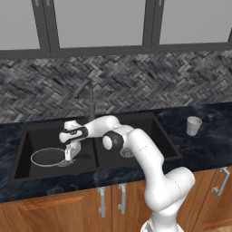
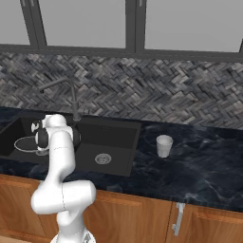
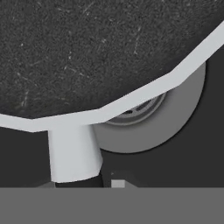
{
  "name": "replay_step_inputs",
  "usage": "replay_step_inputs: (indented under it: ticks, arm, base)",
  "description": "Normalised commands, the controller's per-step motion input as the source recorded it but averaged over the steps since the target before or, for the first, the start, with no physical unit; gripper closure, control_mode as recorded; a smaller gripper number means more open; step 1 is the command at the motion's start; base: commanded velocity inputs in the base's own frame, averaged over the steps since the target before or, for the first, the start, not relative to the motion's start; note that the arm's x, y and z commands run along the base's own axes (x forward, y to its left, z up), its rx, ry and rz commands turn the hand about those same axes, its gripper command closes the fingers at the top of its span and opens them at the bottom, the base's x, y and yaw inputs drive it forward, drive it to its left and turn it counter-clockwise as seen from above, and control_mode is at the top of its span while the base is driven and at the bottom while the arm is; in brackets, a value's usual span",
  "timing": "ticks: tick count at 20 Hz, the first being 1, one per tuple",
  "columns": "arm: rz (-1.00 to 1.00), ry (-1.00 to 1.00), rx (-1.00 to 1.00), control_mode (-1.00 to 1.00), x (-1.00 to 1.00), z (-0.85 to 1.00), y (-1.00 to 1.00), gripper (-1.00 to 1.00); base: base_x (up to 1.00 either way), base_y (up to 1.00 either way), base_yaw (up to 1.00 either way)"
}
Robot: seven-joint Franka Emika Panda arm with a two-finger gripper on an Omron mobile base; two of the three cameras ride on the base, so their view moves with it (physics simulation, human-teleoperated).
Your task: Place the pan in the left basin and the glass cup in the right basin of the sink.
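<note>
The pan lies low in the left basin of the sink, its dark inside up and its pale rim over the silver drain. My gripper points down at the pan's right edge, shut on the pale neck where the black handle joins the rim. In the hand view the pan is very close. The glass cup stands upright on the counter right of the sink, far from the gripper; in the right base view the cup is beside the right basin.
A dark slim faucet rises behind the divider, close above my forearm. The right basin holds only its drain. Dark marble counter runs to the right, with a herringbone backsplash and windows behind and wooden cabinets below.
</note>
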Motion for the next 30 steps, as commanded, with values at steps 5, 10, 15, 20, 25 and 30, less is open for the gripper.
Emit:
replay_step_inputs:
  ticks: [5,10,15,20,25,30]
  arm:
    - [-0.11,0.0,0.0,-1.0,-0.01,-0.33,0.2,1.0]
    - [-0.11,-0.01,-0.05,-1.0,-0.06,-0.24,0.2,-1.0]
    - [-0.16,-0.03,-0.12,-1.0,-0.05,-0.13,0.15,-1.0]
    - [-0.16,0.0,-0.17,-1.0,-0.04,-0.03,0.11,-1.0]
    - [-0.14,-0.03,-0.11,-1.0,-0.07,0.03,0.06,-1.0]
    - [-0.15,-0.03,-0.1,-1.0,-0.07,0.18,0.07,-1.0]
  base:
    - [0.0,0.0,0.0]
    - [0.0,0.0,0.0]
    - [0.0,0.0,0.0]
    - [0.0,0.0,0.0]
    - [0.0,0.0,0.0]
    - [0.0,0.0,0.0]
